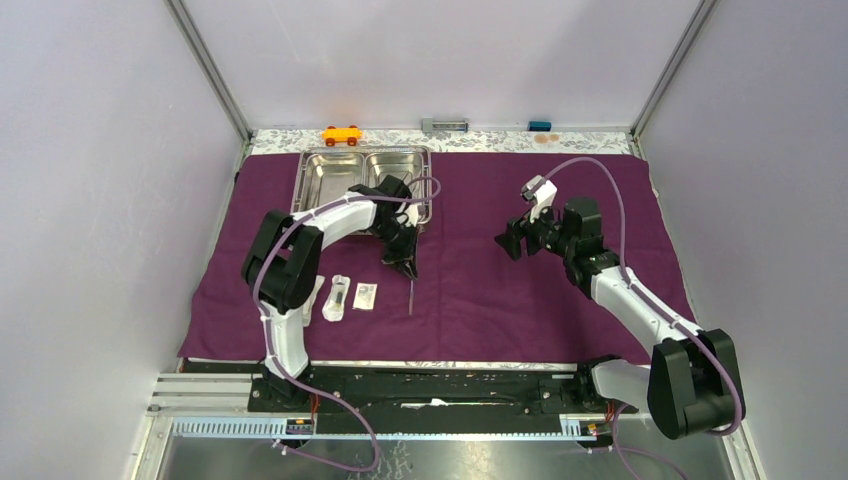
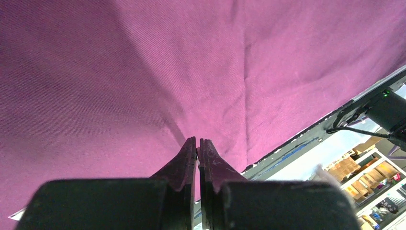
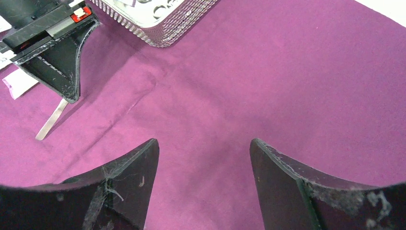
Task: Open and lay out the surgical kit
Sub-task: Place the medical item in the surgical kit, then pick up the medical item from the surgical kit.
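The dark purple cloth (image 1: 520, 310) lies spread flat over the table. At its back left stands the steel two-compartment tray (image 1: 335, 178), and the ring handles of forceps (image 3: 165, 5) show inside it in the right wrist view. My left gripper (image 1: 406, 268) is in front of the tray, shut on the top end of the thin steel tweezers (image 1: 412, 298), whose tip touches the cloth (image 3: 48, 125). In the left wrist view the fingers (image 2: 184, 158) are pressed together over purple cloth and hide the tweezers. My right gripper (image 1: 512, 243) hovers open at mid-cloth, with only cloth between its fingers (image 3: 139, 172).
Small sealed packets (image 1: 336, 297) lie in a row on the cloth left of the tweezers. An orange toy car (image 1: 341, 134), a grey object (image 1: 445, 125) and a blue item (image 1: 540, 125) sit along the back edge. A black rail (image 1: 450, 385) runs along the front.
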Controlling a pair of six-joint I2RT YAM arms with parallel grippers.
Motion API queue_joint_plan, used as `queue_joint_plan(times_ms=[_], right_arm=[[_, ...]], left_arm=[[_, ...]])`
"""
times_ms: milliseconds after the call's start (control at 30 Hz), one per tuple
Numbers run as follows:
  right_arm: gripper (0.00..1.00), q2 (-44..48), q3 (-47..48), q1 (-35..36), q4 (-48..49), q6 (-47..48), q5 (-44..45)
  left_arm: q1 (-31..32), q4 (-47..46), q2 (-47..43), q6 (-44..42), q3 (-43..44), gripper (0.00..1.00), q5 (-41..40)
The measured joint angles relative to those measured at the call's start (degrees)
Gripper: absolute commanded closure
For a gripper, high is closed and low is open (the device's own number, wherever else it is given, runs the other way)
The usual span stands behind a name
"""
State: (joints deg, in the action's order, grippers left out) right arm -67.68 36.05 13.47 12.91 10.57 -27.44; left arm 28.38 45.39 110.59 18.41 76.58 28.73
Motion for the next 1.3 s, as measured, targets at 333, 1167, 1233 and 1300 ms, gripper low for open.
queue_joint_plan(times_ms=[333,1167,1233,1300], right_arm=[[0.24,-1.03,0.00,0.00,0.00,0.04,-0.70],[0.25,-1.60,-0.02,-0.02,0.04,0.04,-1.81],[0.25,-1.60,-0.02,-0.02,0.04,0.04,-2.01],[0.25,-1.60,-0.02,-0.02,0.04,0.04,-2.10]], left_arm=[[-0.68,1.09,1.68,0.02,1.70,0.98,-0.22],[-2.58,1.03,6.29,0.66,3.23,0.73,-0.92],[-2.58,1.01,6.29,0.66,3.23,0.72,-0.96],[-2.58,0.98,6.29,0.66,3.23,0.71,-1.05]])
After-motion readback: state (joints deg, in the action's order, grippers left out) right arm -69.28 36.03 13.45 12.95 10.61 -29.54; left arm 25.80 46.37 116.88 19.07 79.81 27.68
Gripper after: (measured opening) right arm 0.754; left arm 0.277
